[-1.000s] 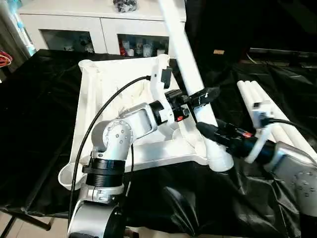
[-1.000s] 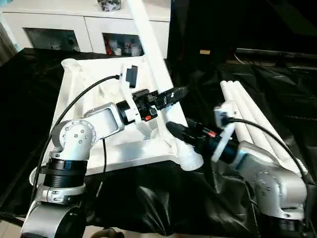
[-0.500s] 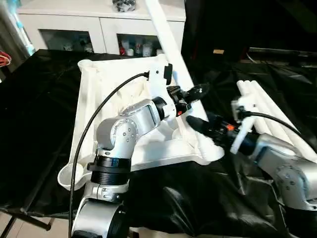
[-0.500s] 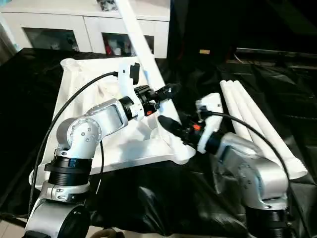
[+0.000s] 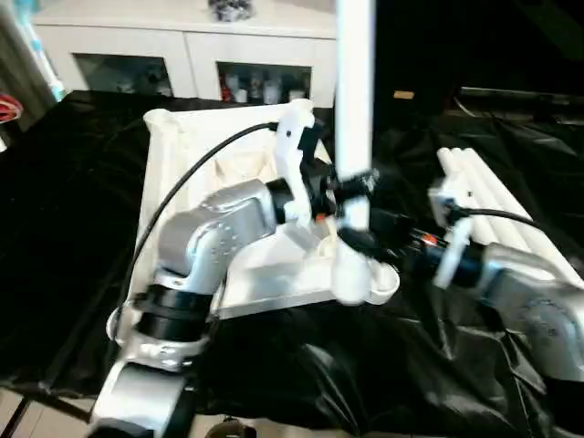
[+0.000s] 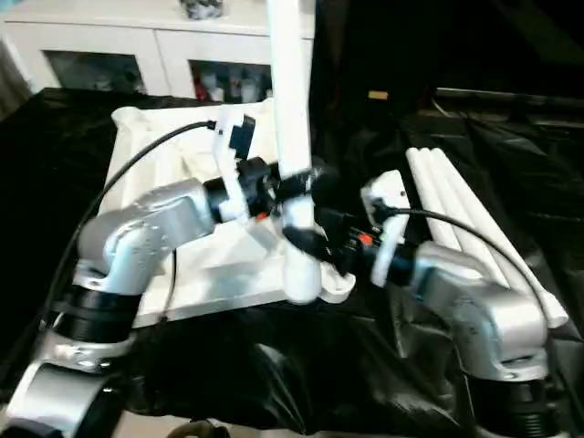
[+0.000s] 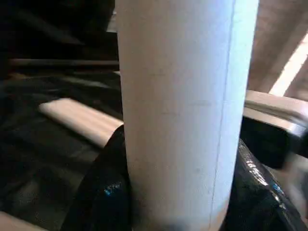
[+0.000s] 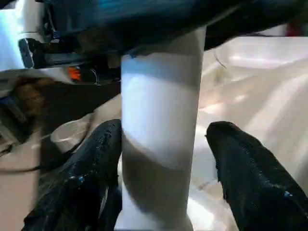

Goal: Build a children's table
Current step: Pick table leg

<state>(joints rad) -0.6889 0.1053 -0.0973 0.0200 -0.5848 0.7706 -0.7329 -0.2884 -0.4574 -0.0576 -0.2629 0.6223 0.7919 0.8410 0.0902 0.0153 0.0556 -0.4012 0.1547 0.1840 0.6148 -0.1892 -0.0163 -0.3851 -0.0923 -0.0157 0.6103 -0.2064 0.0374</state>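
The children's table top [image 5: 196, 146] lies upside down on the black cloth, ribs up. One white leg [image 5: 354, 82] stands almost upright, with its lower end at the near right corner socket [image 5: 381, 285]. My left gripper [image 5: 354, 182] is shut on this leg above the socket. In the left wrist view both black fingers [image 7: 96, 192] press against the leg [image 7: 178, 96]. My right gripper [image 5: 358, 239] sits lower on the same leg and is open. Its fingers [image 8: 250, 187] stand on either side of the leg [image 8: 161, 120] with a gap on one side.
Three spare white legs [image 5: 497, 196] lie side by side on the cloth behind my right arm. A white cabinet with glass doors [image 5: 182, 41] stands behind the table. The black cloth [image 5: 64, 201] drapes over the near edge.
The leg has swung from leaning back and to the left to nearly upright. My left gripper has closed onto it and my right gripper's fingers have parted.
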